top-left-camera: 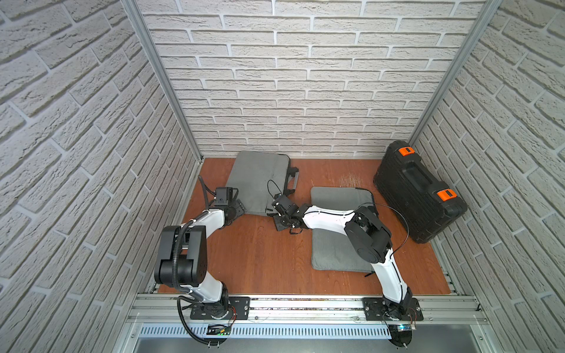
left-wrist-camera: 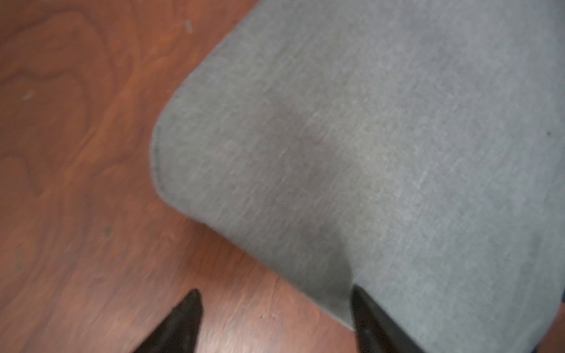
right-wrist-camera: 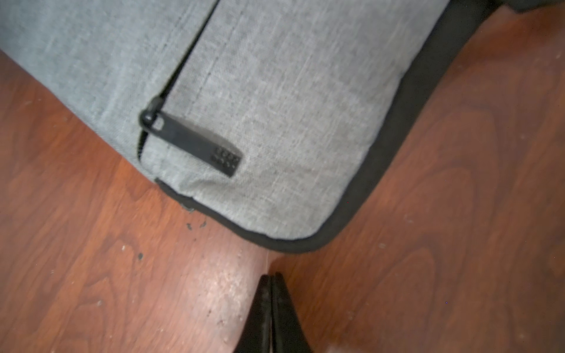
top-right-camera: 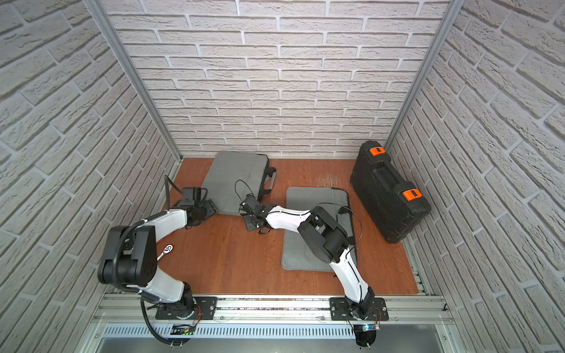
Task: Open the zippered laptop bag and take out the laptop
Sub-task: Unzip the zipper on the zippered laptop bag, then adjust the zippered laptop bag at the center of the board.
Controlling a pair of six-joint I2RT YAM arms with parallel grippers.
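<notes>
worktop (top-left-camera: 260, 259): scuffed reddish wood grain | walls (top-left-camera: 305, 91): pale brick relief | laptop bag (top-left-camera: 260, 180): grey woven, rounded corners | left pincer (left-wrist-camera: 275, 292): wide, at bag corner | right pincer (right-wrist-camera: 271, 278): tips pressed together, empty

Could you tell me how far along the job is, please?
Nothing looks done: the laptop bag lies flat, no laptop in view. In hand: left fingers open at one near corner; right fingers, shut and empty, just short of the corner with the zipper pull. Remaining: unzipping, then removing the laptop.

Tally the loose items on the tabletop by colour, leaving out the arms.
Grey: 2, the laptop bag and a flat pad
Black: 1, the hard case
Metal: 1, a ratchet
Total: 4
</notes>
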